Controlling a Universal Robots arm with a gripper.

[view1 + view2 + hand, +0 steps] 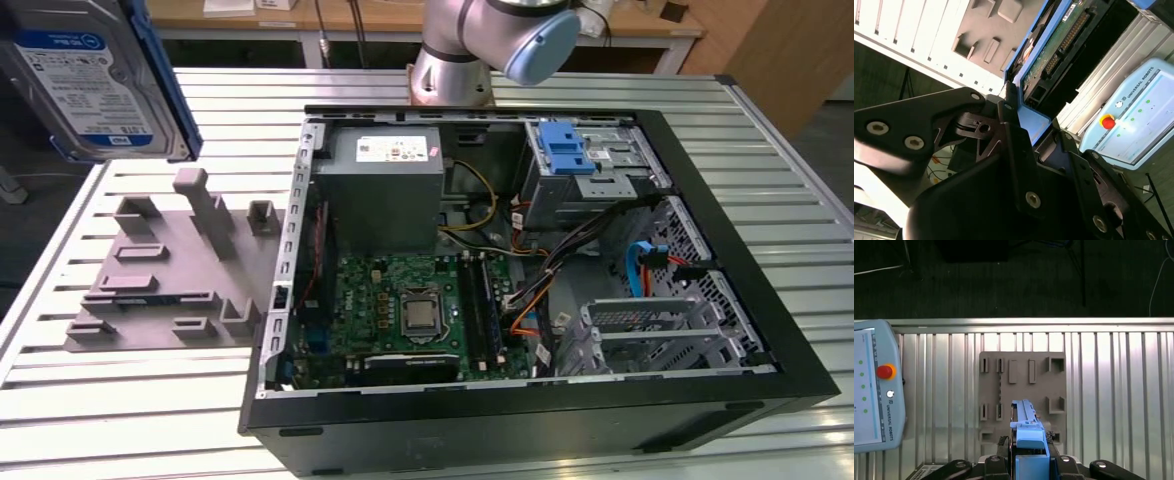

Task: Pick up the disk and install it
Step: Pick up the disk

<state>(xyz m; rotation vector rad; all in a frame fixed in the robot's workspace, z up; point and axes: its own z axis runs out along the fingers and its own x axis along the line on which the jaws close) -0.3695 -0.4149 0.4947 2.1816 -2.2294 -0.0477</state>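
The disk [94,80], a silver-grey hard drive with a blue-and-white label and blue side rails, hangs high above the table at the exterior view's far left, over the grey holder plate [160,270]. In the first wrist view the disk [1026,432] appears edge-on between the black fingers [1003,442] of my gripper [1029,460], directly above the holder plate [1021,385]. The second wrist view shows the disk's green circuit-board side [1054,50], with my gripper [1034,125] shut on its blue-railed end.
An open black computer case [747,290] lies on the slatted metal table [134,420], to the exterior view's right of the holder. Inside it are a grey power supply [387,190], a green motherboard [407,310] and a metal drive cage with a blue latch [567,150]. A teach pendant [874,390] rests on the table.
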